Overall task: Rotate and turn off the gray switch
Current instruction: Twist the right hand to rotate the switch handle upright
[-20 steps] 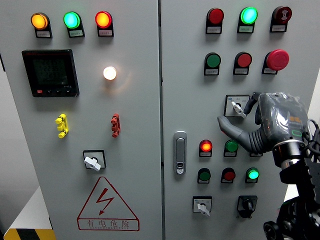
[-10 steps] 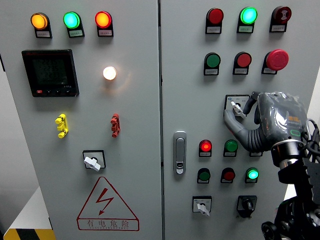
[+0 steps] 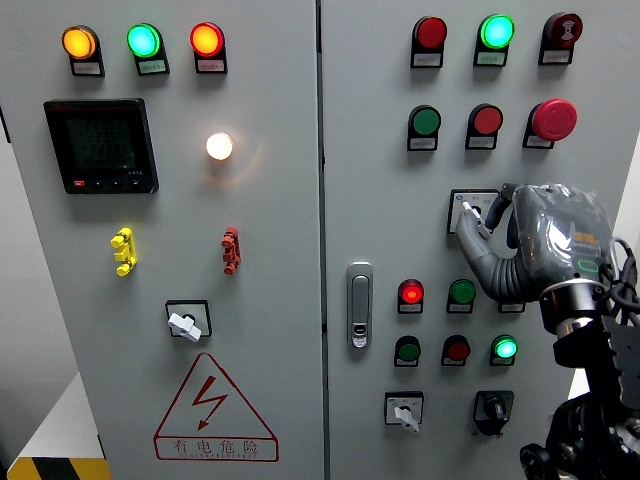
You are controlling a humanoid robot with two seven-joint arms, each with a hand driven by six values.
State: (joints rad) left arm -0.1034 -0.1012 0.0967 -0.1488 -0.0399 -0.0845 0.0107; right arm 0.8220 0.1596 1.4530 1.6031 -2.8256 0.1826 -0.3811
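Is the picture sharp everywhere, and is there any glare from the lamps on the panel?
In the head view the panel is sharp overall, though the small labels are too small to read. The round white lamp is overexposed and throws a soft halo on the gray door. The right robot hand has a glossy shell with pale reflections. The lit green lamp also blooms slightly.

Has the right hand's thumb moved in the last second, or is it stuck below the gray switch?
Yes. The right hand has brought its thumb up and right, from level with the door handle's top onto the gray switch.
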